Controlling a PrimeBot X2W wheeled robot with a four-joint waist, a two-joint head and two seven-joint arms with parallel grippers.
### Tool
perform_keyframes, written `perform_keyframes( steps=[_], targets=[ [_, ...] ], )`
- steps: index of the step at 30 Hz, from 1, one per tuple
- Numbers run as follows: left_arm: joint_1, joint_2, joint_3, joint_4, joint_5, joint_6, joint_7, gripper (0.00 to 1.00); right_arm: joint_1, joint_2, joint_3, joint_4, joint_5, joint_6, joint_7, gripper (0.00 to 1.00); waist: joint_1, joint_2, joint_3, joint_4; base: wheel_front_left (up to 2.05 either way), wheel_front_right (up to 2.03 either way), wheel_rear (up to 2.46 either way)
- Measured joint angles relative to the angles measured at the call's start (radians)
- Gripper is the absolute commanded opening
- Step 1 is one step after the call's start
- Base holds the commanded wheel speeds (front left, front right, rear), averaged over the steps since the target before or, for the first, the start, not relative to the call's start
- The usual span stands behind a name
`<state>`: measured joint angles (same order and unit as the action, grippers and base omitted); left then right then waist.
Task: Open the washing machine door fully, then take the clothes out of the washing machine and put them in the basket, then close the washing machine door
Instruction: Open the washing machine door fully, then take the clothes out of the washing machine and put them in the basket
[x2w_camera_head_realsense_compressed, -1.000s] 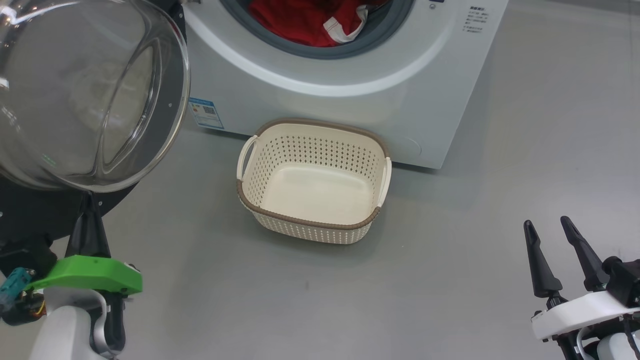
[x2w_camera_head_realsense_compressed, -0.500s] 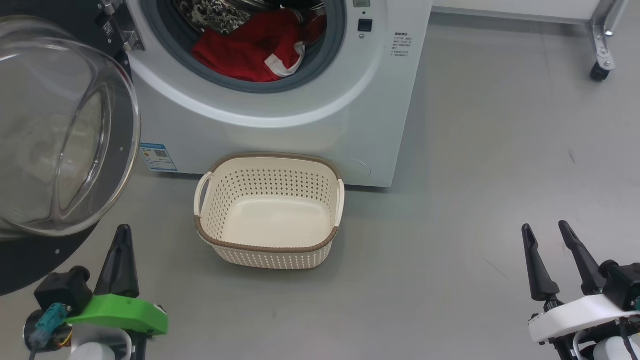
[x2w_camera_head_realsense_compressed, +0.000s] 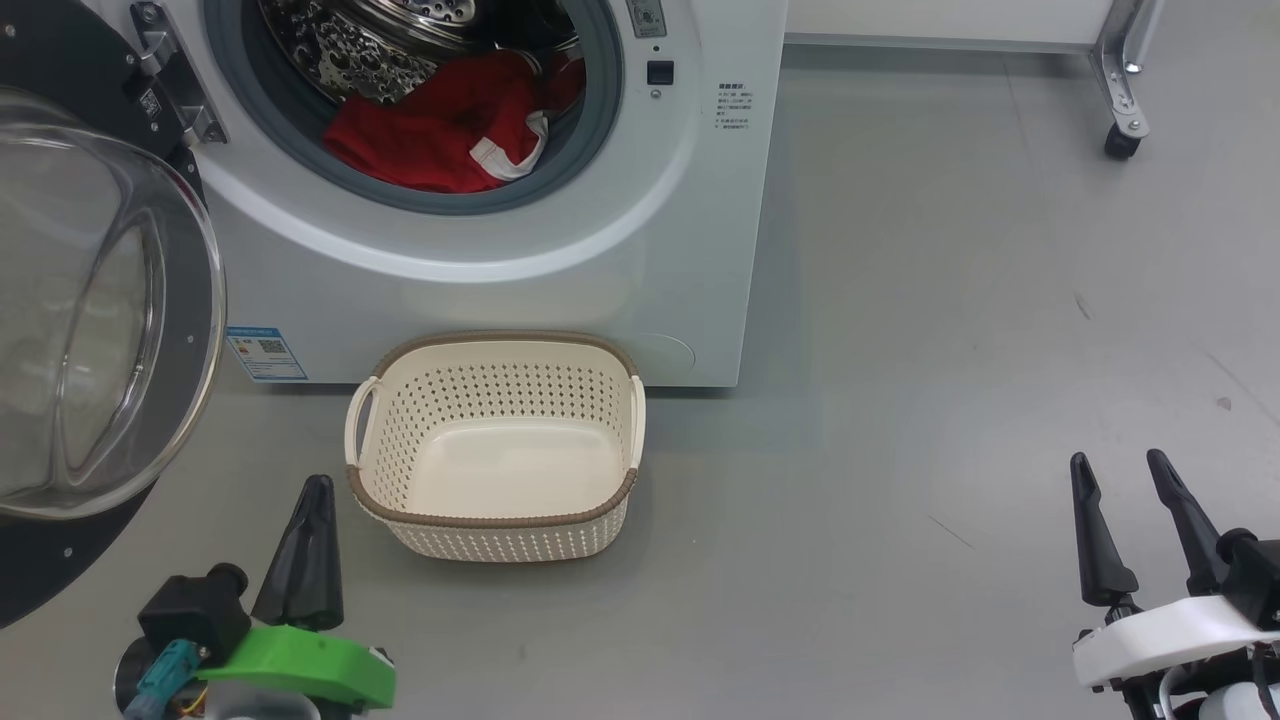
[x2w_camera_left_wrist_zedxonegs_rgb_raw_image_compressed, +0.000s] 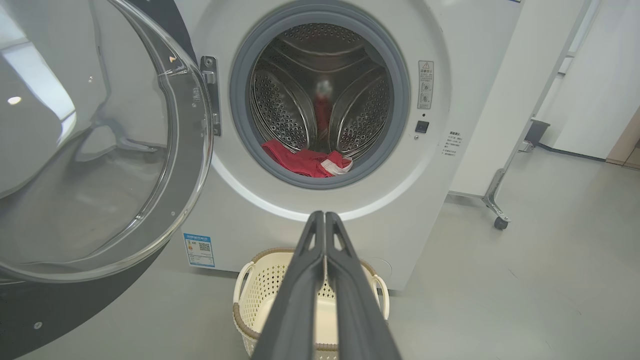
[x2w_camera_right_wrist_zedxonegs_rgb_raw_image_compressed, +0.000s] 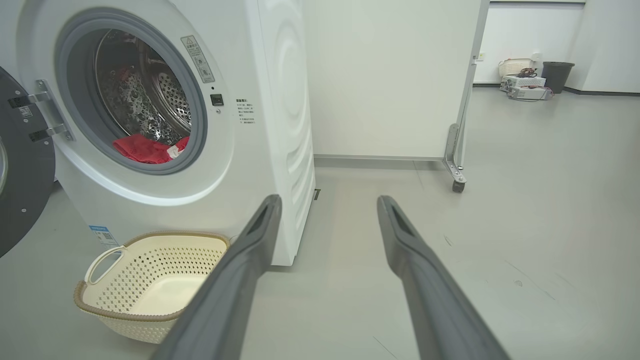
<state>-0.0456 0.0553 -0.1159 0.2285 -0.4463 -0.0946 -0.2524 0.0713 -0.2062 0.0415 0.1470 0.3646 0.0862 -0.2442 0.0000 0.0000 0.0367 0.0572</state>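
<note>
We see door (x2w_camera_head_realsense_compressed: 100, 300) wide open; clothes (x2w_camera_head_realsense_compressed: 430, 140) in machine (x2w_camera_head_realsense_compressed: 500, 300), basket (x2w_camera_head_realsense_compressed: 495, 522) empty: unloading, closing left. Left gripper (x2w_camera_left_wrist_zedxonegs_rgb_raw_image_compressed: 321, 216) pinched together, right gripper (x2w_camera_right_wrist_zedxonegs_rgb_raw_image_compressed: 328, 199) spread, both empty.

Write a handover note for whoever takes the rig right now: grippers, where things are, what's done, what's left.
Left gripper: shut, empty, pointing toward the washing machine opening.
Right gripper: open, empty, low on the right, away from the machine.
Washing machine door: swung wide open on the left.
Clothes: inside the machine, at the front lip.
Basket: empty, on the floor just in front of the machine.
Done: door opening, apparently.
Left: move clothes into basket, close door.
</note>
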Motion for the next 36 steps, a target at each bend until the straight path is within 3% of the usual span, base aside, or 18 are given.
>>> perform_keyframes(
  steps=[1, 2, 3, 4, 36],
  targets=[
    [0.004, -0.001, -0.009, -0.005, 0.004, 0.0, 0.0, 0.41, 0.0, 0.001, -0.001, -0.002, 0.0, -0.001, 0.0, 1.0, -0.0001, 0.0, 0.0, -0.001, 0.0, 0.0, 0.0],
    [0.008, -0.002, -0.013, -0.008, 0.008, 0.0, 0.0, 0.71, 0.0, 0.001, -0.002, -0.004, 0.0, -0.001, 0.0, 1.0, 0.0, 0.0, 0.0, -0.003, 0.0, 0.0, 0.0],
    [0.012, -0.002, -0.014, -0.012, 0.008, 0.0, 0.0, 0.93, 0.0, 0.003, -0.004, -0.006, 0.0, -0.001, 0.0, 1.0, 0.0, 0.0, 0.0, -0.004, 0.0, 0.0, 0.0],
    [0.015, -0.003, -0.014, -0.018, 0.008, 0.0, 0.0, 1.0, 0.0, 0.004, -0.005, -0.008, 0.0, -0.001, 0.0, 1.0, 0.0, 0.0, 0.001, -0.005, 0.0, 0.0, 0.0],
    [0.046, -0.008, -0.02, -0.06, 0.017, -0.001, 0.0, 1.0, 0.006, 0.036, -0.045, -0.06, -0.017, -0.001, -0.001, 1.0, 0.0, 0.0, 0.012, -0.012, 0.0, 0.0, 0.0]
  ],
)
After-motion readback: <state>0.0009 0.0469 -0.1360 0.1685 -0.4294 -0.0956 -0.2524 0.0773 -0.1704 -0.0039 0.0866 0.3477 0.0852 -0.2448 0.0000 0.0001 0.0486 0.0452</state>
